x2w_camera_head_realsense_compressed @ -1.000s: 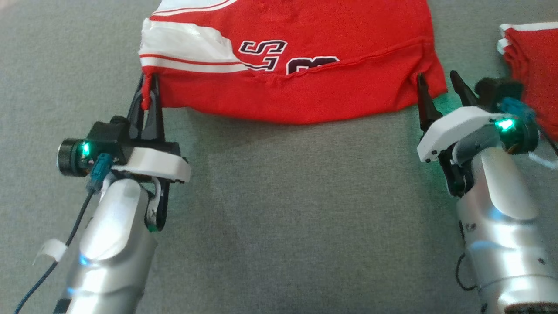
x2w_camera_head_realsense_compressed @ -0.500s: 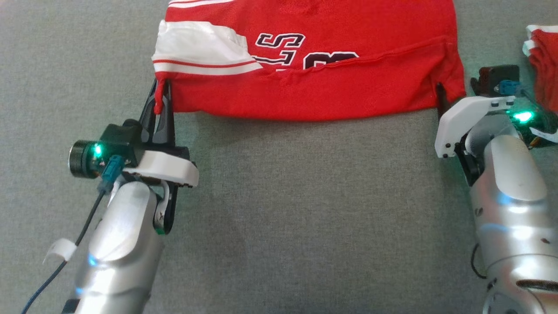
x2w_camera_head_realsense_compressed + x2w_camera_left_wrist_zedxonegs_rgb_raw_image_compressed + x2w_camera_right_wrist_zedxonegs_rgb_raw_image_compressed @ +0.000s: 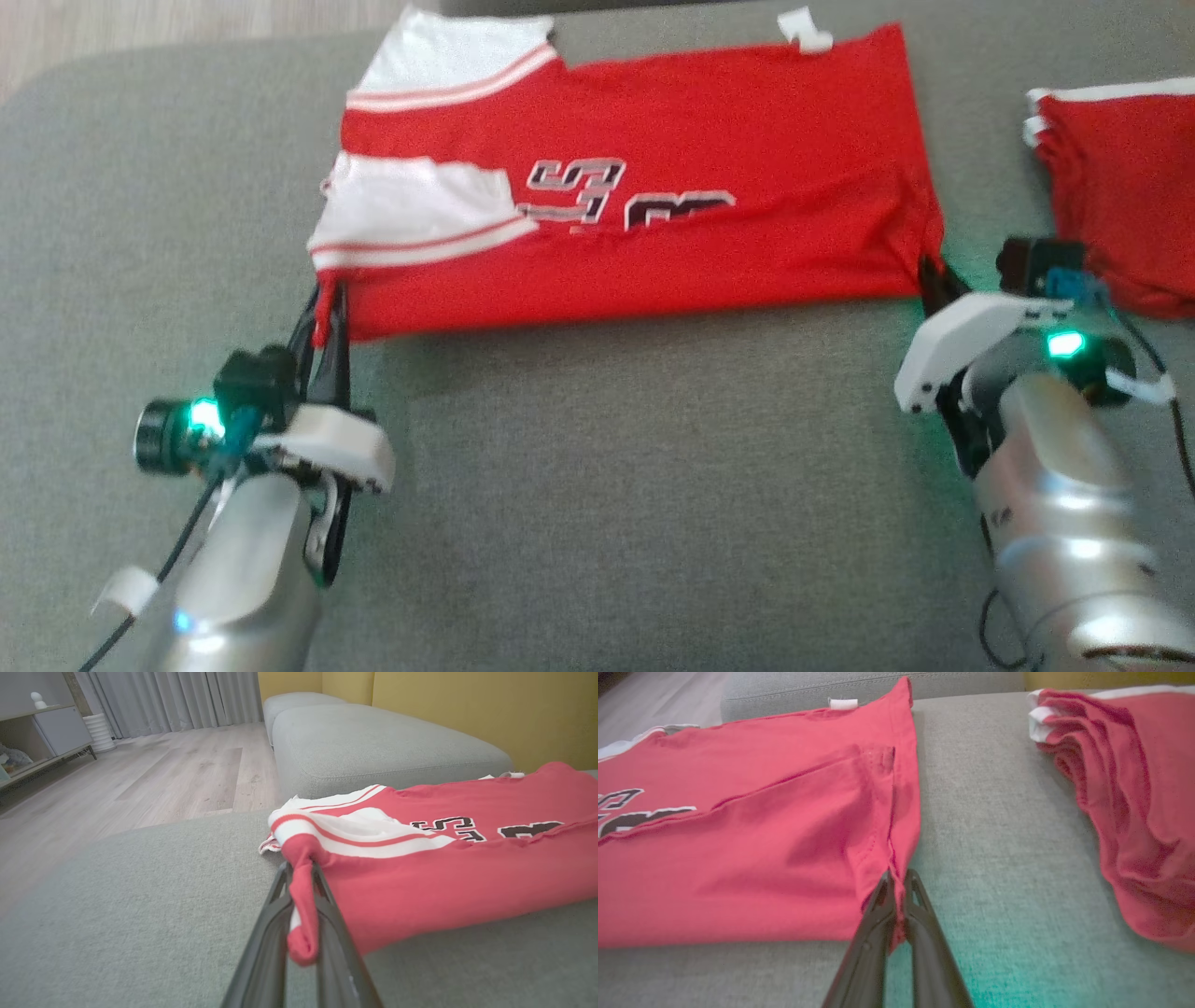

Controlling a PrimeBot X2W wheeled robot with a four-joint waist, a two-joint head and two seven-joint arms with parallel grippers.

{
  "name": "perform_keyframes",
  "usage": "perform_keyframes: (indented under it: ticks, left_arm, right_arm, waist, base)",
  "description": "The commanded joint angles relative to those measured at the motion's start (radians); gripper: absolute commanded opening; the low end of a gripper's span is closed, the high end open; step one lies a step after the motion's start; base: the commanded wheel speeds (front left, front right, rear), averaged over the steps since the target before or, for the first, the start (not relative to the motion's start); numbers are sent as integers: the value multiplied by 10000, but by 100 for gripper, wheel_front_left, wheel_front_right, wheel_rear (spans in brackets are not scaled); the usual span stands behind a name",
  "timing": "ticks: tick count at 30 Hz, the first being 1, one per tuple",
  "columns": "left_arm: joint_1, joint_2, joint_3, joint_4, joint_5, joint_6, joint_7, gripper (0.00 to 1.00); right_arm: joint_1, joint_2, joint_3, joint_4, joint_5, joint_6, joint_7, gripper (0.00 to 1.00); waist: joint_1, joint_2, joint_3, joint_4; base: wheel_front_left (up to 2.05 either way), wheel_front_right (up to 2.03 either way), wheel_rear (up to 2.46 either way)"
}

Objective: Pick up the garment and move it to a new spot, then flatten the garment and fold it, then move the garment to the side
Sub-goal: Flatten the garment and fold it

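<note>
1. I work over a grey upholstered cushion [image 3: 597, 485]. A second grey cushion [image 3: 373, 746] sits beyond it, against a yellow wall [image 3: 444, 709].
2. A pale wood floor [image 3: 140, 779] runs off to grey curtains [image 3: 177, 695] and a low cabinet [image 3: 46, 732].
3. The red garment [image 3: 672, 233], white-striped with dark lettering, lies spread on the cushion with its near edge folded over.
4. My left end effector [image 3: 301, 877] is pinched narrow on the garment's near left corner, with my forearm reaching forward from the lower left.
5. My right end effector [image 3: 899, 877] is clamped on the near right corner, low over the cushion.
6. A stack of red clothes [image 3: 1120, 215] lies just right of my right wrist, apart from the garment.
</note>
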Motion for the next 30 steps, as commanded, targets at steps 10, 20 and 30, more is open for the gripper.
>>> perform_keyframes:
  ticks: [10, 20, 30]
  left_arm:
    - [1233, 825, 5, -284, -217, -479, 1031, 0]
    - [2639, 1087, -415, -1884, -308, -494, 2313, 0]
    - [2557, 933, -121, -2675, -479, 120, 2157, 100]
  right_arm:
    - [1071, 26, 605, -380, 1052, -9, 398, 0]
    - [3062, 26, 352, -2700, 1244, -9, 1831, 0]
    - [4138, 26, 62, -5335, 2046, -9, 880, 100]
  waist:
    - [0, 0, -1430, -429]
    - [0, 0, -1955, -364]
    - [0, 0, -1556, -329]
  base:
    - [0, 0, 0]
    - [0, 0, 0]
    - [0, 0, 0]
